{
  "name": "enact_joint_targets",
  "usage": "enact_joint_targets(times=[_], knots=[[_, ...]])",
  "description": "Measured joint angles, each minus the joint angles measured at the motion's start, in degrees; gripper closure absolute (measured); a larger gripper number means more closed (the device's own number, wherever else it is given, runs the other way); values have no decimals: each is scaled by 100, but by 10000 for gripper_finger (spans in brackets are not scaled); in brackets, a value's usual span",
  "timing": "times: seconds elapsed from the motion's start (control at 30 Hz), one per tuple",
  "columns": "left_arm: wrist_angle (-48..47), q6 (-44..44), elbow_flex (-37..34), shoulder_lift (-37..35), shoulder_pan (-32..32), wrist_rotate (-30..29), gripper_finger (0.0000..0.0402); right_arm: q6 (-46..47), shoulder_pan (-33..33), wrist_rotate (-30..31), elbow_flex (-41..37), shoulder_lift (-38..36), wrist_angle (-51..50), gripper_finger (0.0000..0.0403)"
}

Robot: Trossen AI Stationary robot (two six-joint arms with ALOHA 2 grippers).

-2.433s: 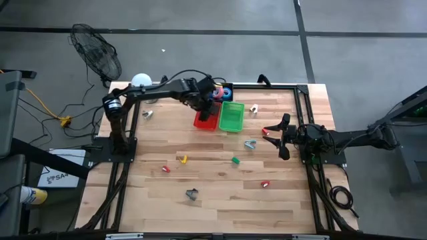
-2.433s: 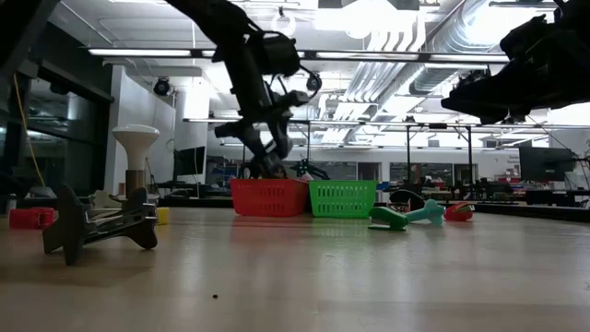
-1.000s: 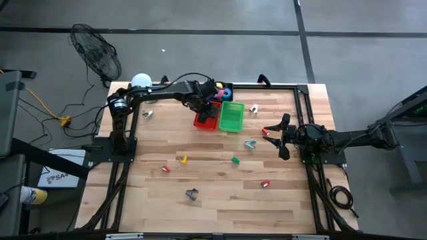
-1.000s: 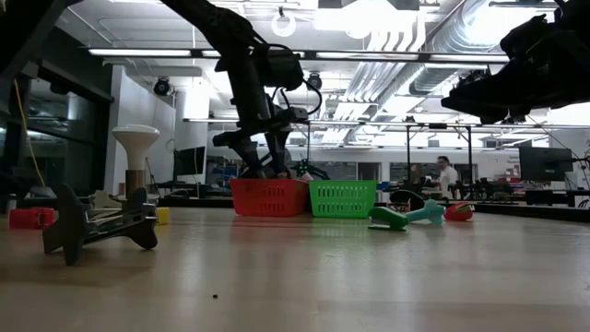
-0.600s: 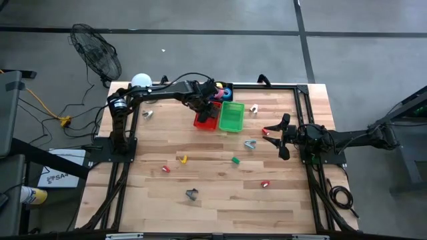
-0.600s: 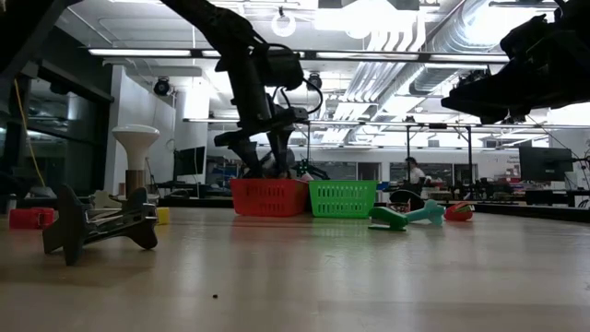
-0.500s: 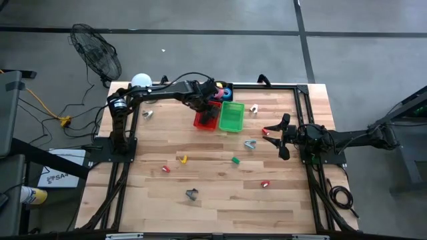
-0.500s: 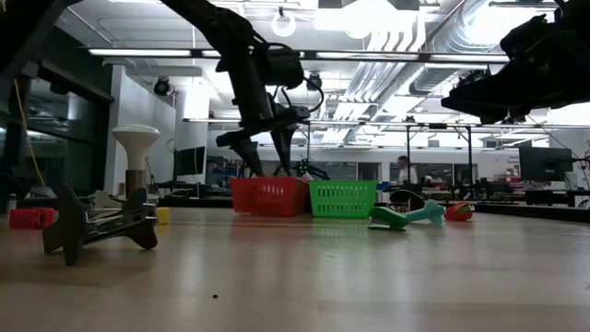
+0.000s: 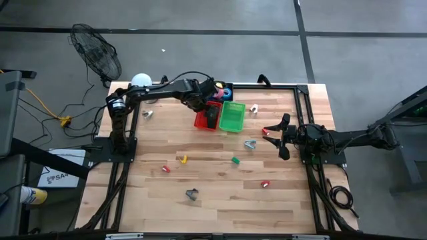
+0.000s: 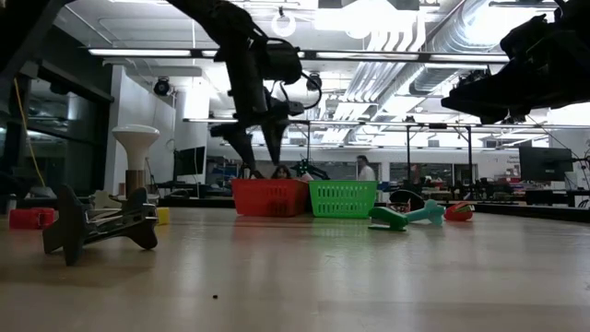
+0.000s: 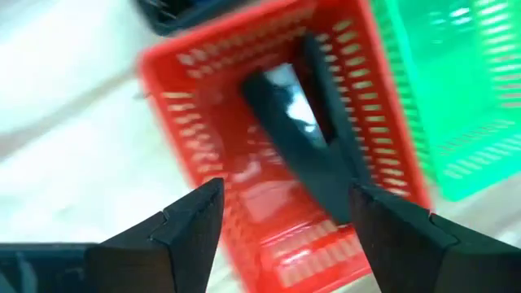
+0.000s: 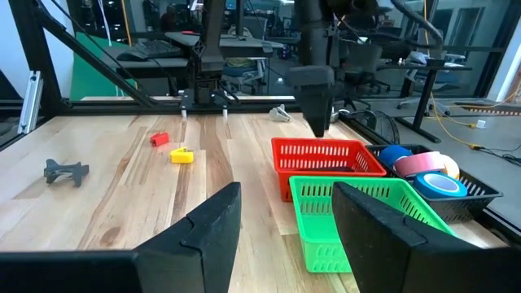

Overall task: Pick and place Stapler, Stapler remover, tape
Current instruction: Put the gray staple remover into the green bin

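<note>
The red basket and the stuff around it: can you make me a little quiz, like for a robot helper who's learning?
1. True or false: the black stapler lies inside the red basket.
2. What colour is the basket right beside the red one? A) blue B) green C) yellow
3. Fill in: the left gripper hangs above the red basket with its fingers ____.

Key: 1 true. 2 B. 3 open, holding nothing.
</note>
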Motion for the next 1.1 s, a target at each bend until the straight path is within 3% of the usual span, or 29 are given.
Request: enact_joint_targets(times=[0.17,0.4,0.8,1.1], knots=[[-1362,-45,297,-52,0,-964,163,-1,-1,1,0,-1,-2,217],[-3212,-1055,250,-69,1,-2369,168,0,-2,0,0,-1,0,217],[-3415,-1526,-1121,-56,165,-2193,168,0,0,0,0,0,-2,217],[-3012,-1177,-1880,-54,1020,-2188,168,-1,0,0,0,0,-2,217]])
